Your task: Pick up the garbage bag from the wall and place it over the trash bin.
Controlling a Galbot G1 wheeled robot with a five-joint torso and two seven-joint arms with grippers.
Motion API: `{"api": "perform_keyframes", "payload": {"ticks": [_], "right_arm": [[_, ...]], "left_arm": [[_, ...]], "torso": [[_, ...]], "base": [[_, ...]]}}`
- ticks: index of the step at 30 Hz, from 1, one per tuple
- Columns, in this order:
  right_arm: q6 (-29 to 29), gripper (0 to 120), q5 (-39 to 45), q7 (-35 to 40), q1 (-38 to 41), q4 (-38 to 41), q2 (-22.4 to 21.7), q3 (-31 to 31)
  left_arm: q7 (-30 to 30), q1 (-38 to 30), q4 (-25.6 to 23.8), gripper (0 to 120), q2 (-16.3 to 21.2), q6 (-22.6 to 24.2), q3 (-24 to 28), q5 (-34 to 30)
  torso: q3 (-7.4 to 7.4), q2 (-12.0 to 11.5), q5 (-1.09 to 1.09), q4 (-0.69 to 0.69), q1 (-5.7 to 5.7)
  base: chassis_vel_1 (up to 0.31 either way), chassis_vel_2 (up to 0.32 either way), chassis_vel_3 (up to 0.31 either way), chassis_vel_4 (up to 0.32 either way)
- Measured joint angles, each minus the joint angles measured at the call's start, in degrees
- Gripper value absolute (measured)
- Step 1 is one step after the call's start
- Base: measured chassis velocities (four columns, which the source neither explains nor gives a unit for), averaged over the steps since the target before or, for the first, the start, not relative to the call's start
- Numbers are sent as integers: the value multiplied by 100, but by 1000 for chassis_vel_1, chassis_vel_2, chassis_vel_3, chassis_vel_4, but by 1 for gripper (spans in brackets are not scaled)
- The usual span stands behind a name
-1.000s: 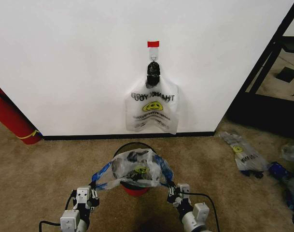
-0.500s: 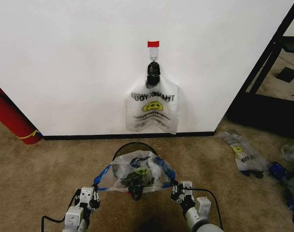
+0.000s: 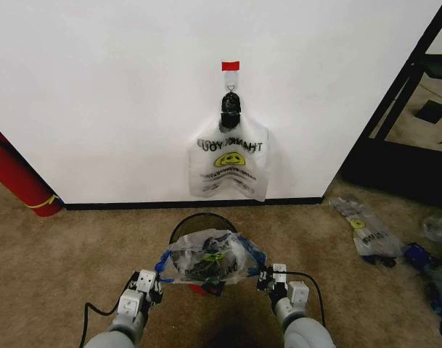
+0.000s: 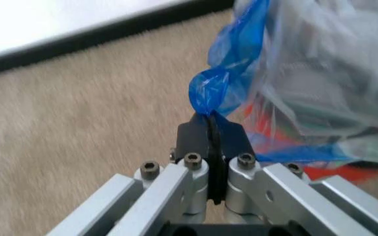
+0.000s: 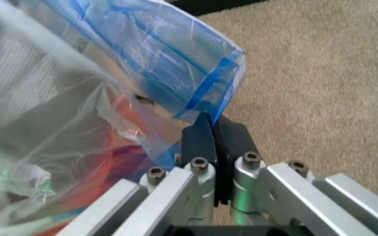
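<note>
Got the garbage bag [image 3: 210, 257] stretched low in the frame, just over the trash bin [image 3: 200, 226]. Left tool [image 3: 149, 283] and right tool [image 3: 276, 277] are both clamped tight on the blue handles. It's flimsy, crinkly, weightless stuff, so I'd grip only the handles.

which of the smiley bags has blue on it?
The garbage bag stretched between the left hand and right hand over the trash bin; the hooked bag on the wall lacks blue.
</note>
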Motion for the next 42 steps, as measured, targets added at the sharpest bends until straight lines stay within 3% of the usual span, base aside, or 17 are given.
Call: {"api": "perform_keyframes", "payload": {"ticks": [12,20,24,27,28,34,40,42], "right_arm": [[-21,0,0,-93,636,-629,100,-219],[2,2,-54,-121,754,-722,127,-300],[129,20,-267,-255,441,-429,-122,-166],[165,25,-336,-304,354,-350,-179,-121],[208,33,-407,-371,244,-243,-244,-50],[409,53,-646,-588,-35,19,-365,192],[1307,78,-1549,-1003,-442,-46,-460,481],[1515,81,-1662,-1168,-546,-55,-480,566]], "left_arm": [[173,-267,588,0,-159,-113,140,287],[351,-108,547,1,-118,-221,41,383],[304,198,300,20,-68,-183,-142,589],[271,251,247,25,-65,-175,-180,661],[221,320,175,33,-63,-174,-226,753],[165,542,-147,51,-61,-164,-386,878],[162,955,-645,77,5,-115,-500,1019],[163,1074,-763,81,14,-117,-512,1098]], "torso": [[0,0,0,0,0],[0,0,1,1,0],[-1,0,1,0,0],[-1,0,1,0,0],[-1,0,1,-1,-1],[-1,0,1,0,-1],[-1,0,1,0,-1],[-1,0,1,-1,-1]], "base": [[0,0,0,0],[0,0,0,0],[0,0,0,0],[0,0,0,0],[0,0,0,0],[0,0,0,0],[0,0,0,0],[0,0,0,0]]}}
